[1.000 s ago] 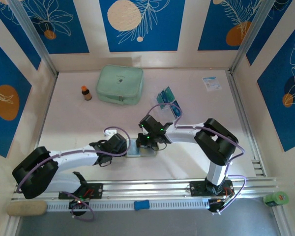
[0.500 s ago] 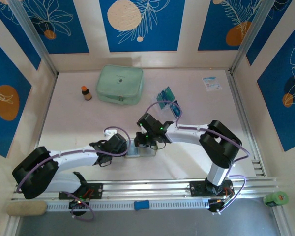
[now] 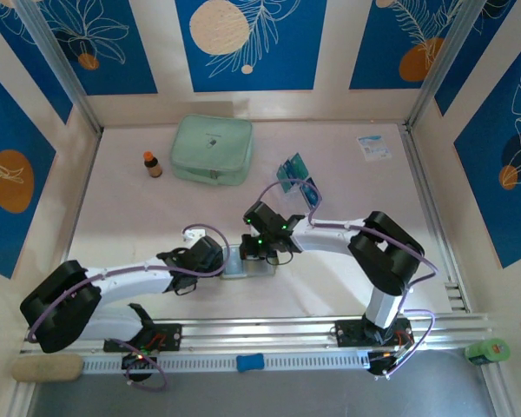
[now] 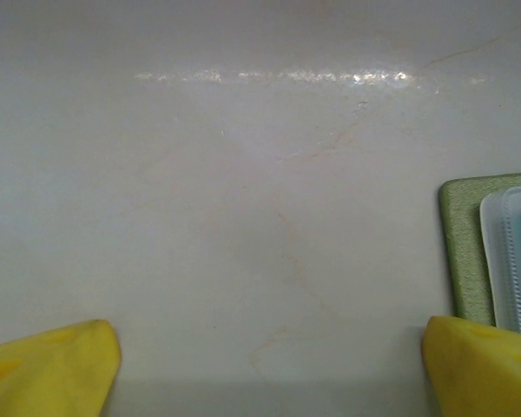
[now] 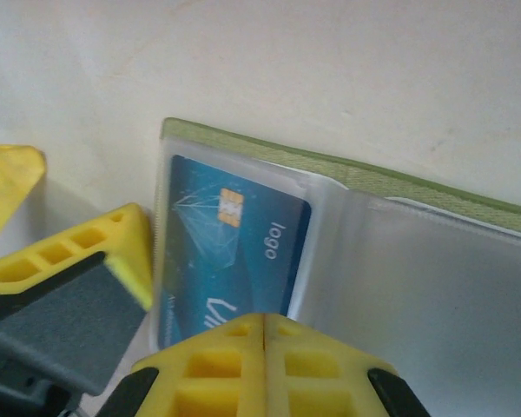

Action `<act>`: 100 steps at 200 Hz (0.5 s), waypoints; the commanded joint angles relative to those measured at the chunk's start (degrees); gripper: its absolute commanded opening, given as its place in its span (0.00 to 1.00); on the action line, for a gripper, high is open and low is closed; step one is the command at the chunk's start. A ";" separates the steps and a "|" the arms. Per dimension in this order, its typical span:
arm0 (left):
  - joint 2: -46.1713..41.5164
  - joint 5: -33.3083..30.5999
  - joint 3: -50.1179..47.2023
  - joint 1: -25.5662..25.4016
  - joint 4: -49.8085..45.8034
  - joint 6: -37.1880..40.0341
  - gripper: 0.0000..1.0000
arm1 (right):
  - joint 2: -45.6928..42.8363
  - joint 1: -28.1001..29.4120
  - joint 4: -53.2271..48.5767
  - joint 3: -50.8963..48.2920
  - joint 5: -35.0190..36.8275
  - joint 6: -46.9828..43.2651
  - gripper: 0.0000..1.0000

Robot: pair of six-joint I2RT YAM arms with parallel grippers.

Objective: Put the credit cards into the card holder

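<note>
The olive-green card holder (image 5: 347, 174) lies open on the table, its clear sleeves facing up. One blue credit card (image 5: 230, 248) with a gold chip sits inside the left sleeve. My right gripper (image 5: 265, 343) is shut, nothing showing between its fingers, and its tips rest over the near end of that card. My left gripper (image 4: 265, 373) is open over bare table, its right fingertip (image 4: 482, 365) at the card holder's (image 4: 464, 252) left edge. From above, both grippers (image 3: 228, 261) (image 3: 257, 250) meet at the holder (image 3: 243, 268). More credit cards (image 3: 295, 172) lie in a loose heap behind.
A pale mint zip pouch (image 3: 213, 149) and a small brown bottle (image 3: 152, 164) stand at the back left. A white-and-blue packet (image 3: 373, 146) lies at the back right. Frame posts border the table on both sides.
The right arm has barely moved over the holder. The left arm has stayed where it was, jaws still wide.
</note>
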 commanded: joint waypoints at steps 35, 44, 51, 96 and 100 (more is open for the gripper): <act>-0.20 1.09 -2.27 0.49 -0.67 -1.21 0.89 | 2.67 0.51 -1.41 0.99 0.28 -0.29 0.00; -0.11 1.15 -2.36 0.42 -0.50 -1.21 0.89 | 3.00 0.78 -1.47 1.41 0.14 -0.33 0.00; -0.01 1.14 -2.44 0.49 -0.45 -1.20 0.89 | 3.28 0.95 -1.56 1.75 0.09 -0.34 0.00; 0.48 1.44 -2.70 0.50 0.10 -1.26 0.89 | 4.43 1.60 -1.89 2.96 -0.17 -0.38 0.00; 0.42 1.39 -2.71 0.46 0.10 -1.22 0.89 | 4.43 1.70 -1.91 3.03 -0.17 -0.36 0.00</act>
